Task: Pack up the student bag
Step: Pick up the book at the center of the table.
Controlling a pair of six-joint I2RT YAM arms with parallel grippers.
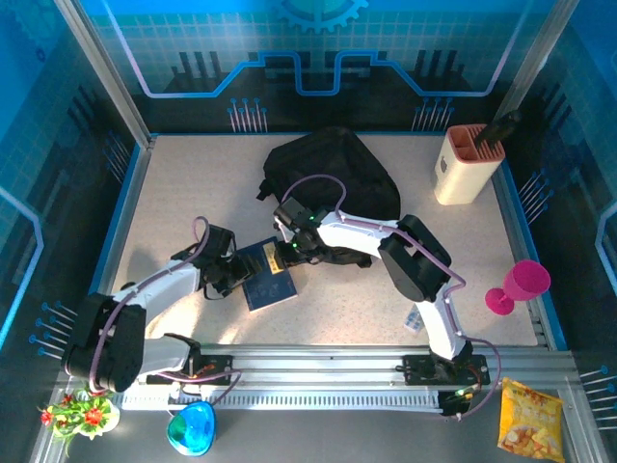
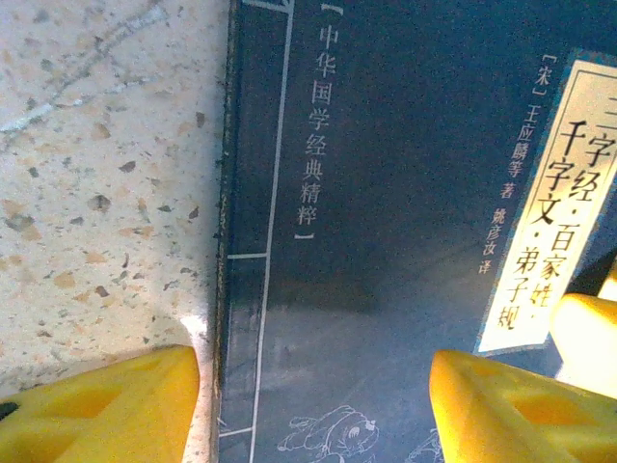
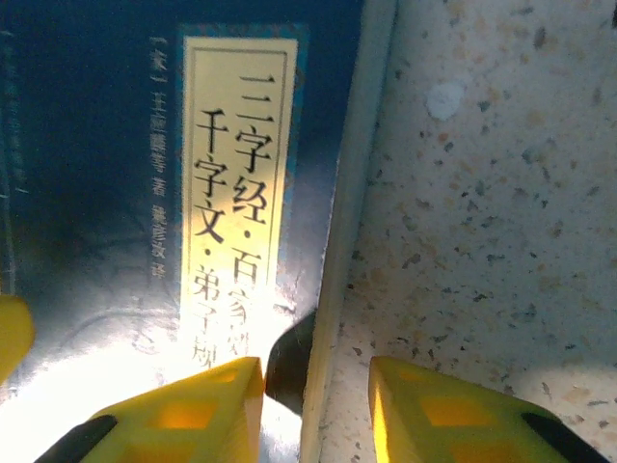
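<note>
The student bag (image 1: pixel 333 178), a black backpack, lies at the back centre of the table. In front of it a dark blue book (image 1: pixel 267 275) with a cream title strip (image 3: pixel 236 174) lies flat. My left gripper (image 1: pixel 227 272) is at the book's left edge. In the left wrist view the gripper (image 2: pixel 313 410) is open across the spine edge (image 2: pixel 229 241), one finger over the table and one over the cover. My right gripper (image 1: pixel 294 247) is at the book's far right corner. In the right wrist view that gripper (image 3: pixel 316 405) is open across the page edge (image 3: pixel 352 193), with gaps on both sides.
A beige knife block (image 1: pixel 468 164) stands at the back right and a pink goblet (image 1: pixel 521 286) at the right edge. Off the table's front lie a snack bag (image 1: pixel 528 415), a blue bowl (image 1: pixel 191 427) and a small flower bunch (image 1: pixel 77 415).
</note>
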